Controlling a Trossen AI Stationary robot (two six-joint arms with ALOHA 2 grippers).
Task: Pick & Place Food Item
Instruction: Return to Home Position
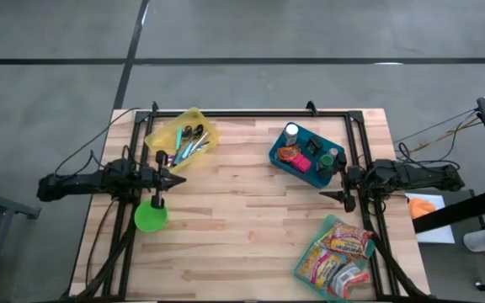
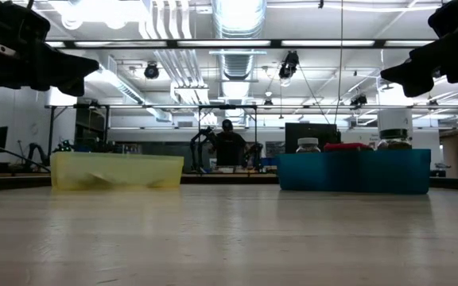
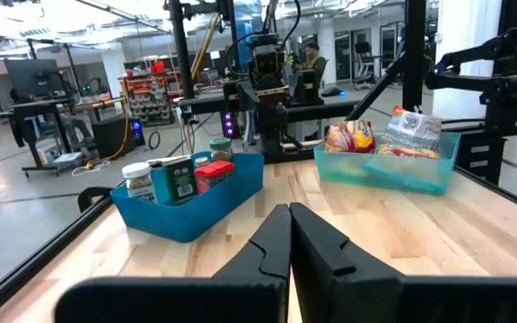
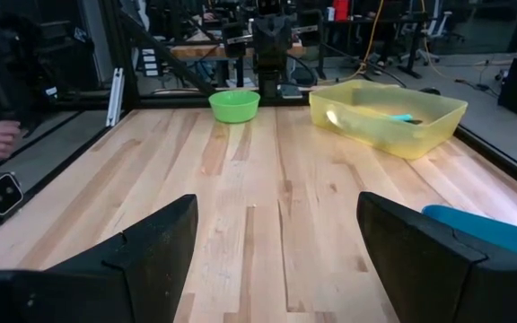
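At the table's near right, a teal tray (image 1: 327, 224) holds snack packets (image 1: 343, 246); a green bowl (image 1: 151, 216) sits near left. Mid-table, the left gripper (image 1: 175, 178) hangs above the wood with its fingers pressed together, holding nothing. The right gripper (image 1: 331, 185) hovers opposite, fingers spread wide and empty. Farther back, spoons (image 1: 190, 141) lie in the yellow bin (image 1: 160, 135), and jars (image 1: 291, 132) stand in the blue bin (image 1: 278, 160).
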